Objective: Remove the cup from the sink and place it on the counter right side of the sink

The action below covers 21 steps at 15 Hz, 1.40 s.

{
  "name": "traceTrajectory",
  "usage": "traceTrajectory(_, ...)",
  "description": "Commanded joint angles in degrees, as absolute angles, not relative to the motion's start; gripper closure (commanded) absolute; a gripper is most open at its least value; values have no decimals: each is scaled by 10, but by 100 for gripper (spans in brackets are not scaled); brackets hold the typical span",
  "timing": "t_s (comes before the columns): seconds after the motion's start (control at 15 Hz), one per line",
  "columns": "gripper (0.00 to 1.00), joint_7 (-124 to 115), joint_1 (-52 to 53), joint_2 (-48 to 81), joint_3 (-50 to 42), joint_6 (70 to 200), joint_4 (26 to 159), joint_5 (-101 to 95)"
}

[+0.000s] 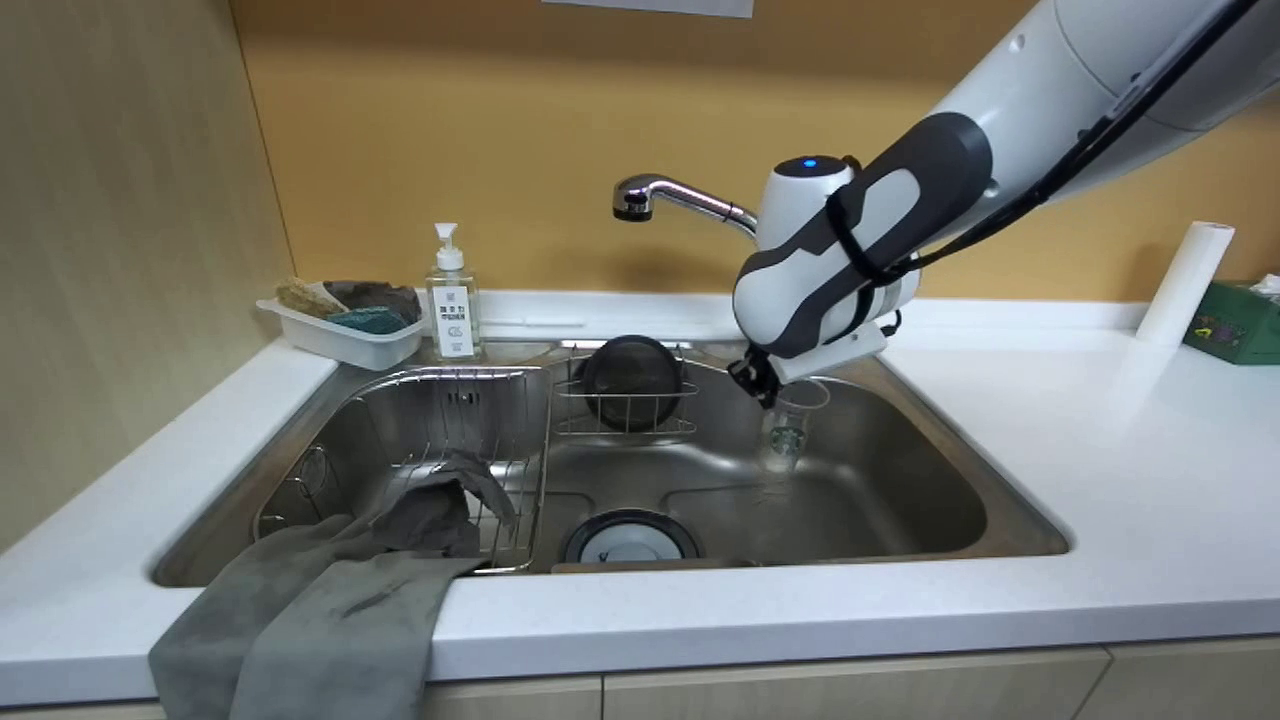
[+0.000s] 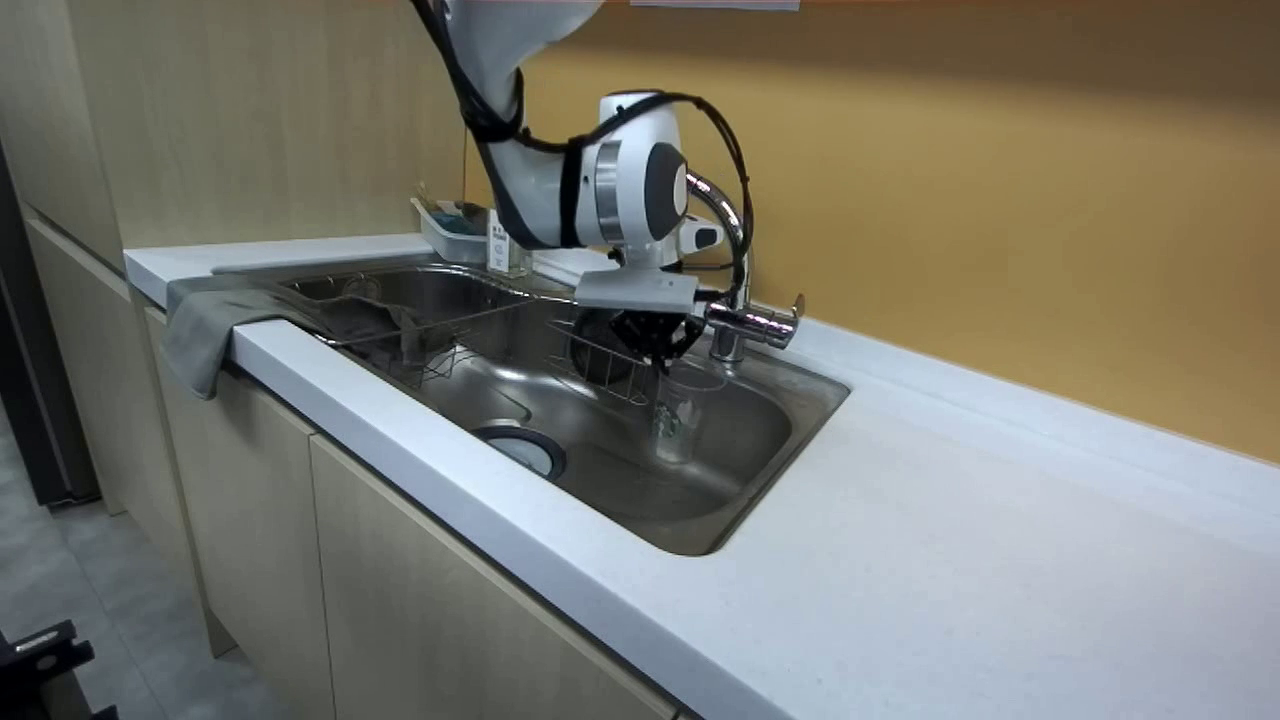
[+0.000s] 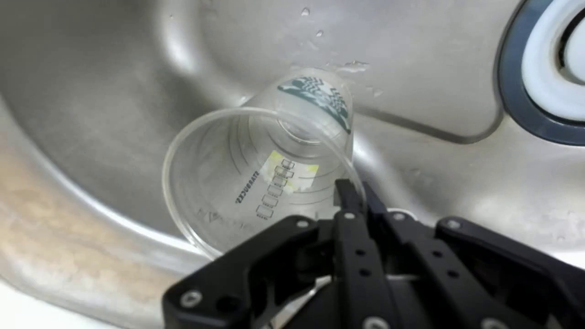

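The cup is a clear tapered tumbler with a green logo. It hangs or stands slightly tilted, mouth up, inside the right part of the steel sink; I cannot tell whether its base touches the sink floor. It also shows in an exterior view and in the wrist view. My gripper is shut on the cup's rim, one finger inside and one outside the wall. The gripper also shows at the rim in both exterior views. The white counter lies right of the sink.
The chrome faucet stands behind the sink, close to the arm. A wire rack with a dark round lid is left of the cup. A grey cloth, soap bottle, paper roll and green box stand around.
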State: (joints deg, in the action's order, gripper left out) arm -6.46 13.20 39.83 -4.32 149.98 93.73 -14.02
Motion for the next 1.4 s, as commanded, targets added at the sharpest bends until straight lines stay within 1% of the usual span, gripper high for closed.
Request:
traceTrajectory(0.0, 99, -74, 156, 338, -70, 1466, 947, -186)
traceTrajectory(0.33, 99, -71, 165, 252, -79, 1361, 954, -264)
traceTrajectory(0.53, 99, -35, 145, 207, -50, 1280, 963, -269)
traceTrajectory(0.6, 99, -54, 139, 240, -47, 1310, 938, -270)
traceTrajectory(0.67, 95, -49, 135, 230, -41, 1299, 939, -269)
traceTrajectory(0.8, 95, -48, 131, 231, -37, 1301, 939, -268)
traceTrajectory(0.87, 99, -48, 131, 236, -36, 1303, 939, -267)
traceTrajectory(0.93, 99, -54, 131, 241, -38, 1301, 935, -270)
traceTrajectory(1.33, 99, 12, 82, 154, -21, 1239, 963, -218)
